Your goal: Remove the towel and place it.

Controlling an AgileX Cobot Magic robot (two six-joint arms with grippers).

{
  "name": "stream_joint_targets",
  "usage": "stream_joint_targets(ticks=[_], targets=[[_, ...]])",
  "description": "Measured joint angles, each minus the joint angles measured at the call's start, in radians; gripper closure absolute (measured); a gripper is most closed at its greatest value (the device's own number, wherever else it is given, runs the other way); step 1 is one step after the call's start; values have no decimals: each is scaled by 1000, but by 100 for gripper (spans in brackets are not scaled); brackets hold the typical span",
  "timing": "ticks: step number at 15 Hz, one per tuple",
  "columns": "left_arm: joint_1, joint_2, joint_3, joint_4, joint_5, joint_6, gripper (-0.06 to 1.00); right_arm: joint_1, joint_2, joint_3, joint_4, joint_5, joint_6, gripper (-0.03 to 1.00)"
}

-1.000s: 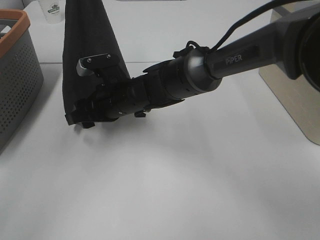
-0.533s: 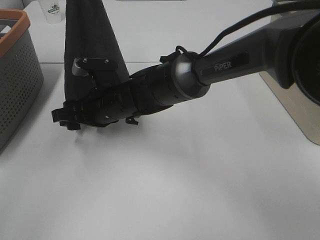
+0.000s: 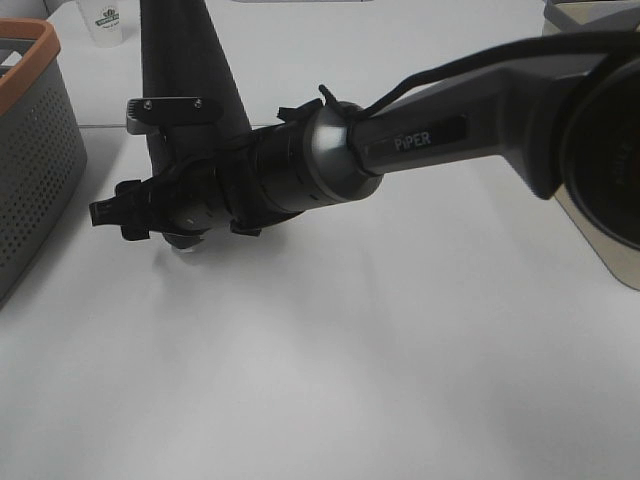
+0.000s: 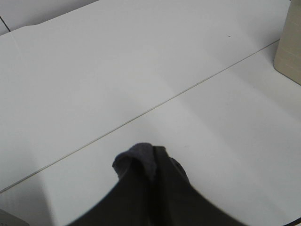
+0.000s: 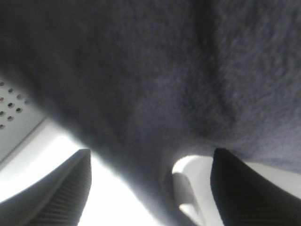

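Note:
The towel (image 3: 185, 80) is a dark charcoal cloth hanging down from above the exterior view's top edge, with its lower end near the table. My left gripper (image 4: 150, 160) is shut on a fold of the towel (image 4: 137, 154) and holds it up; it is out of the exterior view. My right gripper (image 3: 108, 212) reaches across to the left at the towel's lower end. In the right wrist view the towel (image 5: 178, 75) fills most of the frame. The right gripper (image 5: 155, 197) is open, and cloth hangs between its fingers (image 5: 70, 188).
A grey perforated basket (image 3: 30, 150) with an orange rim stands at the left, close to my right gripper. A clear cup (image 3: 105, 20) stands at the back left. A beige box (image 3: 600, 230) stands at the right. The table is white.
My right arm has moved left and slightly up along the towel's lower end, and its gripper now sticks out past the towel's left edge. The hanging towel looks narrower.

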Motion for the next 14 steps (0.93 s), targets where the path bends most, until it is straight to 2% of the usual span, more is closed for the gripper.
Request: stream_joint_targets(ticks=[2,4,5,6,7,11,14], targets=[[0,0,0,-1,0,0,94,0,25,-2,-19,-2,0,36],[0,0,0,-1,1,0,94,0,32,-2,-21,-20,0,53],[0,0,0,-2,1,0,94,0,32,-2,-22,-29,0,65],[0,0,0,-2,1,-3,94,0,32,-2,-22,-31,0,88],[0,0,0,-2,1,-13,94,0,29,-2,-20,-31,0,95],[1,0,-43,-1,12,-27,94,0,-51,24,-20,-31,-43,95],[1,0,-146,8,24,-82,94,0,-209,160,-20,-31,-127,95]])
